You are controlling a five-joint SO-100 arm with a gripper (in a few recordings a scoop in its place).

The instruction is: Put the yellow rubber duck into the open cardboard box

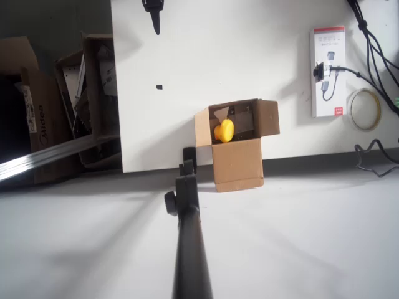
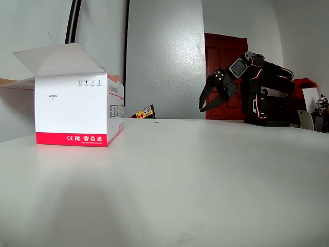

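The yellow rubber duck (image 1: 224, 131) lies inside the open cardboard box (image 1: 240, 165), which stands at the near edge of the white table in the overhead view, with a pale triangular scrap beside the duck. My gripper (image 1: 154, 18) hangs at the far edge of the table, well away from the box. In the fixed view my gripper (image 2: 205, 107) is raised above the tabletop, its jaws shut and nothing between them.
A white and red carton (image 1: 328, 71) with a plugged-in cable lies at the right, next to a tape roll (image 1: 364, 109) and loose cables. A black pole (image 1: 187, 237) rises just left of the box. Brown cartons (image 1: 93, 93) stand off the table's left edge.
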